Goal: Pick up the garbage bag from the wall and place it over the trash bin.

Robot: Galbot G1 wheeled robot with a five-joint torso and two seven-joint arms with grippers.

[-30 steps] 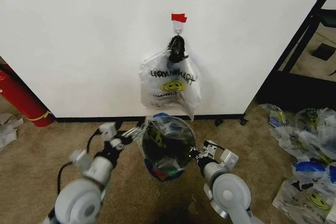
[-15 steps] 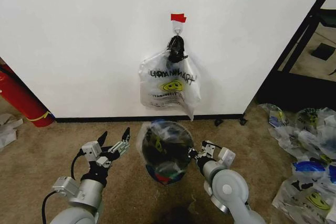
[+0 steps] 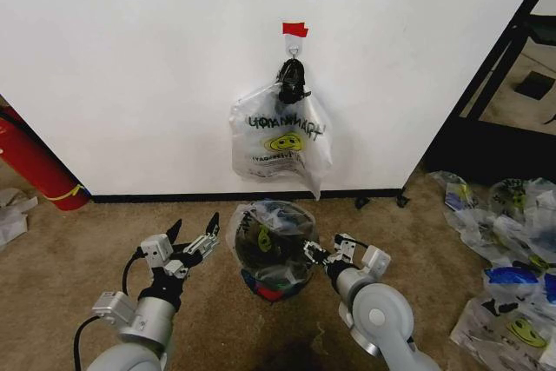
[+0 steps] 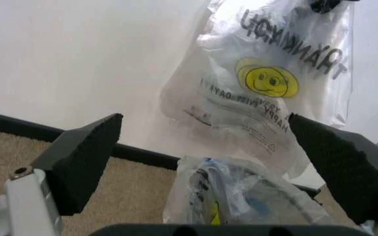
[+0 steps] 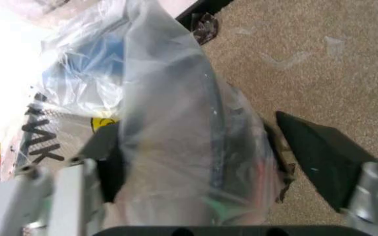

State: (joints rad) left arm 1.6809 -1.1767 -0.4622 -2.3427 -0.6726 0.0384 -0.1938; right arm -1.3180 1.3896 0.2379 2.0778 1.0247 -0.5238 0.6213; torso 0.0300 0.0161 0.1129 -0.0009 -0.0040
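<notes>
The bin (image 3: 272, 258) sits low in the centre of the head view, on brown carpet (image 3: 52, 249) just in front of the black baseboard. A thin whitish bag (image 3: 261, 228) with blue patches is draped over its mouth and sides, so the black rim shows through the plastic.

The left gripper (image 3: 193, 239) hovers just left of the bin, apart from it, its jaws spread wide with nothing between them. In the left wrist view the two dark pads (image 4: 84, 157) stand far apart, framing the wall (image 4: 77, 59).

The right gripper (image 3: 323, 254) is at the bin's right edge. In the right wrist view its pads (image 5: 320, 157) straddle bagged plastic (image 5: 175, 128) — jaws parted, probably not pinching, though the film blurs the near side.

Above, at the middle of the head view, a second bag (image 3: 280, 138) with dark lettering and a yellow smiley hangs from a hook (image 3: 294, 41) under red tape (image 3: 295, 29). More bags (image 3: 508, 275) lie at the lower right.
</notes>
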